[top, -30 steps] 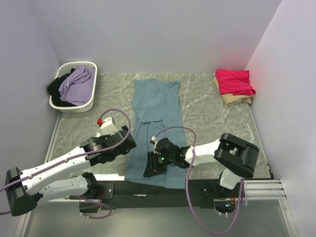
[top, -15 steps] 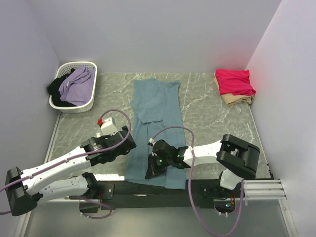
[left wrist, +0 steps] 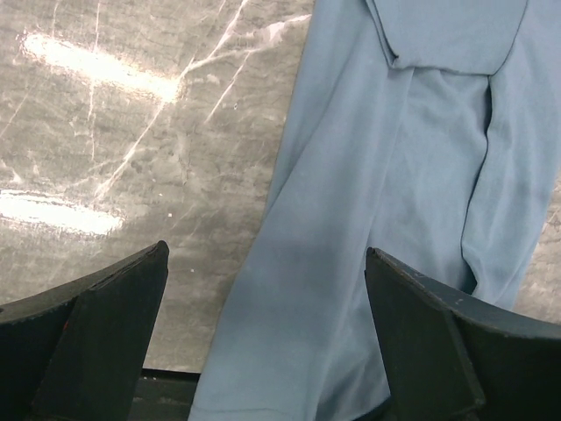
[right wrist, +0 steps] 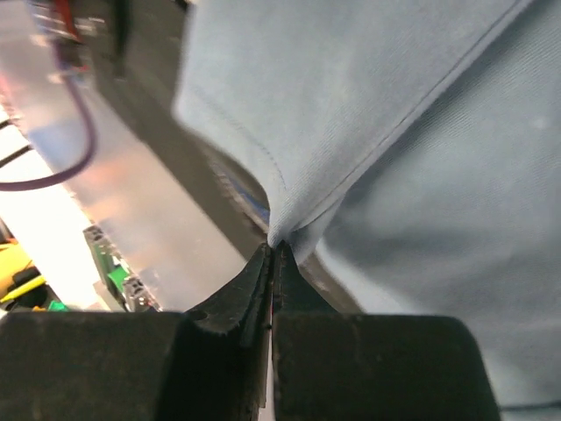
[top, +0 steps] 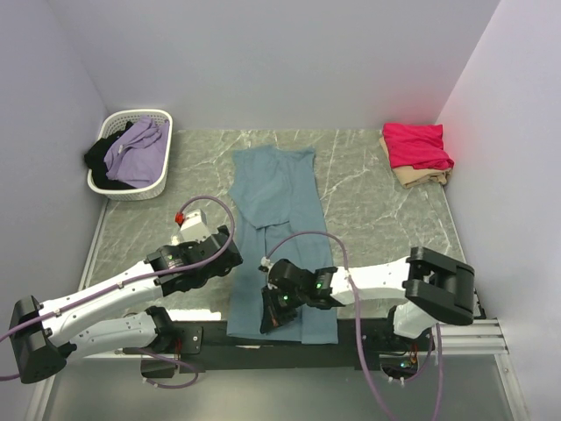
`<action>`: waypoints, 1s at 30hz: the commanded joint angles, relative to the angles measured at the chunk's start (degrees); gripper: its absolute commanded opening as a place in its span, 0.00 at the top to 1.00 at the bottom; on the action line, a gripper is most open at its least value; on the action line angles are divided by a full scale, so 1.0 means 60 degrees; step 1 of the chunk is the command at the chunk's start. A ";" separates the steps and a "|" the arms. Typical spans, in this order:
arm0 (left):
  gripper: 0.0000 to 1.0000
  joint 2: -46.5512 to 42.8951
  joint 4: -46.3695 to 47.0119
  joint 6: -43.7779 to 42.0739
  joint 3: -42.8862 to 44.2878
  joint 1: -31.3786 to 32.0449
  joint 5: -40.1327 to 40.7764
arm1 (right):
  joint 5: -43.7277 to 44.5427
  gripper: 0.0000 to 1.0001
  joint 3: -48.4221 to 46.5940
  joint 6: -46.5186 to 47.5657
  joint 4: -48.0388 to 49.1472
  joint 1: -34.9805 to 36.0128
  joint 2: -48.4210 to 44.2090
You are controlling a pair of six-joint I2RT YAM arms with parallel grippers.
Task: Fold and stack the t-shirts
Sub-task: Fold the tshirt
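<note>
The dusty teal-blue t-shirt [top: 279, 215] lies folded lengthwise down the middle of the table, its lower hem hanging over the near edge. My right gripper [top: 271, 317] is shut on that hem; in the right wrist view the cloth [right wrist: 394, 132] bunches into the closed tips of the gripper [right wrist: 273, 250]. My left gripper [top: 230, 256] stands open at the shirt's left edge, and its fingers [left wrist: 105, 320] straddle the cloth [left wrist: 394, 175] without touching it. At the back right, the crimson-pink t-shirt [top: 417, 145] lies folded on top of the beige one [top: 422, 177].
A white slatted basket [top: 123, 191] with lilac and black clothes stands at the back left. Grey walls close in the left, back and right. A black rail [top: 219, 335] runs along the near edge under the shirt's hem.
My right gripper has closed on the teal shirt's hem and drawn it toward the near edge, so the whole shirt has slid nearer. The left arm has stayed in place.
</note>
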State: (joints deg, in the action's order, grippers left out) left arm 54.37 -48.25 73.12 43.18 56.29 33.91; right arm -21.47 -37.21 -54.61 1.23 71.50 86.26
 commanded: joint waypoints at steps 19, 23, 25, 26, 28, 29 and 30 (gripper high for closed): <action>0.01 0.0606 0.0790 -0.0995 -0.0003 0.0066 -0.0670 | 0.6583 0.36 -0.1214 -0.0845 -0.7324 -0.0314 -0.3460; 0.01 0.0329 0.1082 -0.0981 -0.0559 0.0212 -0.1344 | 0.6319 0.36 -0.0085 -0.0888 -0.7427 -0.1061 -0.5099; 0.00 0.0139 0.1244 -0.1054 -0.0940 0.0271 -0.1652 | 0.6130 0.36 0.0514 -0.0918 -0.7428 -0.1428 -0.5527; 0.01 0.0109 0.1288 -0.1040 -0.1029 0.0271 -0.1711 | 0.5997 0.36 0.0721 -0.0773 -0.7195 -0.1589 -0.5819; 0.00 0.0137 0.1376 -0.1170 -0.1146 0.0300 -0.1842 | 0.5792 0.37 0.1146 -0.0670 -0.6945 -0.1925 -0.6040; 0.01 0.0181 0.1405 -0.1215 -0.1147 0.0315 -0.1858 | 0.5602 0.38 0.1235 -0.0538 -0.6596 -0.1971 -0.6128; 0.01 0.0225 0.1420 -0.1230 -0.1074 0.0315 -0.1858 | 0.5514 0.38 0.1280 -0.0465 -0.6448 -0.2073 -0.6129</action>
State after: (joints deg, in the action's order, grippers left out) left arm 56.14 -42.54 67.70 36.47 57.69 25.06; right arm 12.82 -31.48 -58.76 -40.01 61.14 50.98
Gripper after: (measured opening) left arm 0.995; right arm 0.626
